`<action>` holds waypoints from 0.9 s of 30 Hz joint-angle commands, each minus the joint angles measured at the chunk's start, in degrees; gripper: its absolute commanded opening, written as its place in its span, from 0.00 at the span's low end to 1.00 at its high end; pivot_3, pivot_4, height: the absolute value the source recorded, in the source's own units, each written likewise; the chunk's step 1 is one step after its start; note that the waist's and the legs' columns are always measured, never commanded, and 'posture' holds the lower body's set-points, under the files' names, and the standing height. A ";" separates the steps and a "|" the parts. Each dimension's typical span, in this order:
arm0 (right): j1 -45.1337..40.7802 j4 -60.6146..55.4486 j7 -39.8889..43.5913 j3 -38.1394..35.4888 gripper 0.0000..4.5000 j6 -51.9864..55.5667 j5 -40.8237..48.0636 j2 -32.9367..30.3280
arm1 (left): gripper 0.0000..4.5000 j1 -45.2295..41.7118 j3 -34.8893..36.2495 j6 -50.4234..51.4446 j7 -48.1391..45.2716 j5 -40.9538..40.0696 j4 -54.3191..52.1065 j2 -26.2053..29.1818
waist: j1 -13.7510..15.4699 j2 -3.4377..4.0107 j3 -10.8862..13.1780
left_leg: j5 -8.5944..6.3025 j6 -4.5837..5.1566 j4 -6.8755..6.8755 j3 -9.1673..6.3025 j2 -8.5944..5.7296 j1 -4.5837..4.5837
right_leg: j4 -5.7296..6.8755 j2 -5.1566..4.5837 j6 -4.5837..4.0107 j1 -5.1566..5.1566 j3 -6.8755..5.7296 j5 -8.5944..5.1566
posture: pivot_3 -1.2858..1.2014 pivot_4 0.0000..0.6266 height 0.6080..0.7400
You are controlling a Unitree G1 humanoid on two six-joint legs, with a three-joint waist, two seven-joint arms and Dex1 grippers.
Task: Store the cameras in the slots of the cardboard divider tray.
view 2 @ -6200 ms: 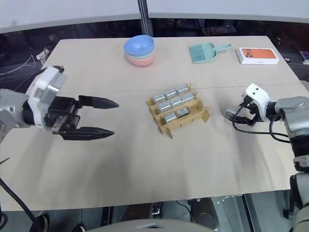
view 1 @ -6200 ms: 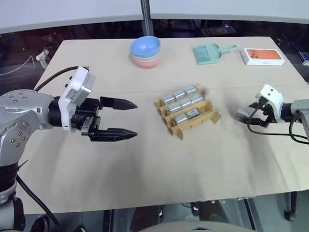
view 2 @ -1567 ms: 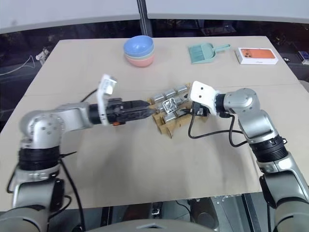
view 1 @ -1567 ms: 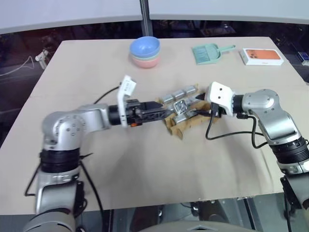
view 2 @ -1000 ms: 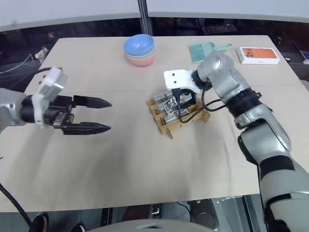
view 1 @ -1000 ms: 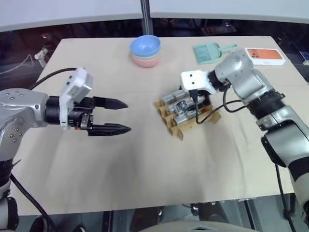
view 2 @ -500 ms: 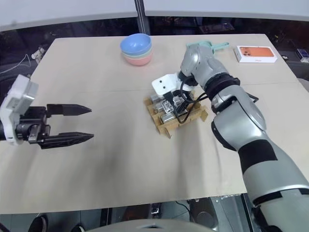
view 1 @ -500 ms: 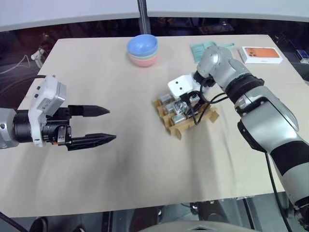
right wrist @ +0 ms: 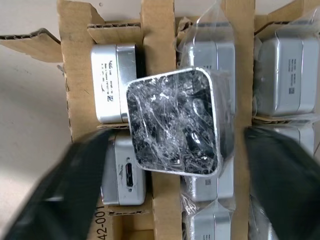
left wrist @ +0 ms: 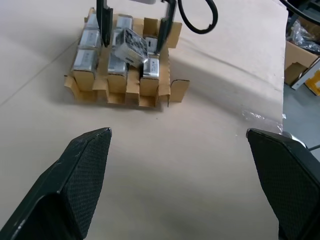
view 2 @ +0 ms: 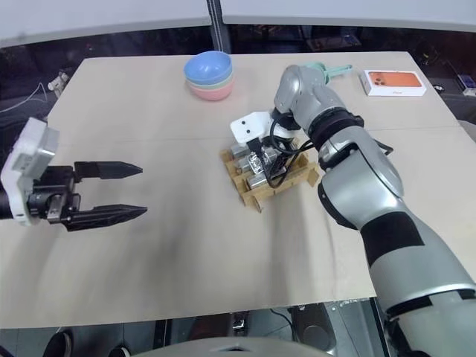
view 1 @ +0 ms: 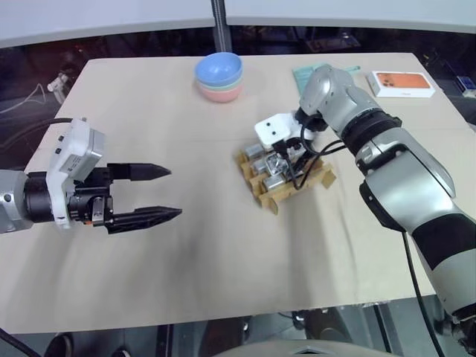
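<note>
Your right gripper (right wrist: 172, 200) is pointing steeply down over the cardboard divider tray (view 1: 286, 190), which is sitting near the middle of the table (view 1: 223, 260). One camera (right wrist: 175, 127), wrapped in crinkled clear film with its dark lens face up, is lying tilted on top of the tray's strips and the cameras already slotted in, and it is sitting between your two right fingers. Those fingers are standing apart on either side of it with a gap showing, so they are not pressing on it that you can see. The other cameras (left wrist: 86, 57) are lying in the tray's rows. Your left gripper (view 1: 160, 192) is hanging well off to the left of the tray, pointing toward it, with its fingers spread wide and nothing between them. The stacked bowls (view 1: 220, 76) are sitting at the far edge.
</note>
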 commanded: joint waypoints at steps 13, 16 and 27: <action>-2.09 -1.41 0.56 -4.45 0.45 -0.07 0.72 -0.88 | 1.00 -0.56 -0.85 -2.15 0.65 -0.38 0.13 -0.04 | 0.01 0.03 0.02 | 0.02 -0.04 0.00 -0.09 0.00 -0.07 | 0.00 0.00 -0.01 -0.03 -0.09 0.00 | 0.52 0.24 1.00; -0.64 -4.23 -4.74 -6.69 0.45 -4.64 1.86 -3.47 | 1.00 -1.27 -1.64 -2.33 1.00 -0.42 0.41 0.04 | 0.14 0.03 0.02 | 0.02 -0.04 0.00 -0.10 -0.01 -0.09 | 0.00 0.00 -0.01 -0.03 -0.10 0.00 | 0.52 0.24 1.00; 15.81 -32.13 -13.84 -12.04 0.45 -11.81 2.48 -21.99 | 1.00 -6.82 -7.97 -4.30 -0.38 0.10 3.92 0.76 | 0.16 0.04 0.02 | 0.03 -0.03 0.03 -0.13 -0.04 -0.13 | 0.01 -0.05 0.00 -0.03 -0.16 0.00 | 0.52 0.24 1.00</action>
